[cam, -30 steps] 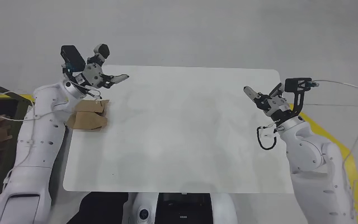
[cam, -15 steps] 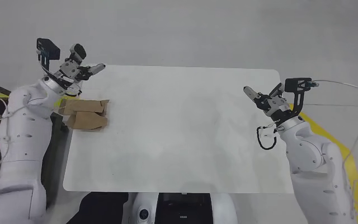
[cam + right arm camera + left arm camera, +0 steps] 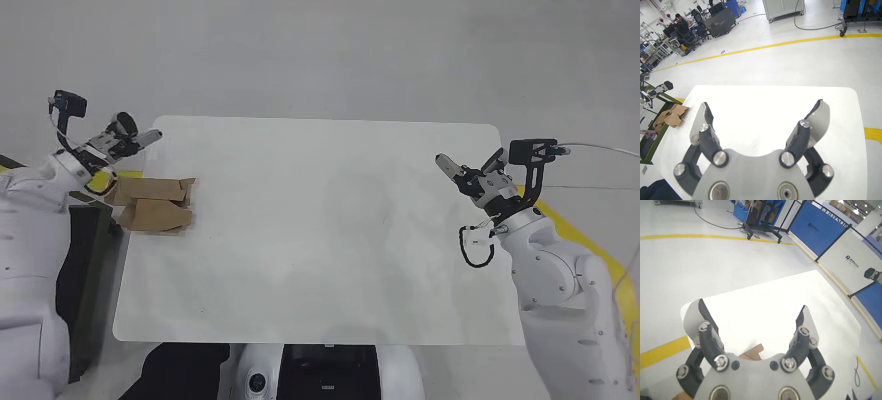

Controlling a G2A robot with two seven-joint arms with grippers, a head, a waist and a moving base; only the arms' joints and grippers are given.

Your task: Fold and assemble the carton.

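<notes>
The carton [image 3: 155, 203] lies as flattened brown cardboard at the left edge of the white table [image 3: 330, 230], its flaps loosely folded over each other and one end hanging out past the tabletop. From the right wrist view, the carton [image 3: 672, 116] looks like a crumpled pile, and it is hard to tell whether it is one blank or several stacked. The left gripper [image 3: 138, 128] hovers off the table's far left corner, just beyond the carton and not touching it. Its fingers are spread wide with nothing between them, which the left wrist view confirms, with the left gripper [image 3: 752, 304] above a corner of cardboard [image 3: 753, 352]. The right gripper [image 3: 470, 160] hangs over the table's right edge, well apart from the carton, its fingers [image 3: 705, 111] likewise splayed and empty.
</notes>
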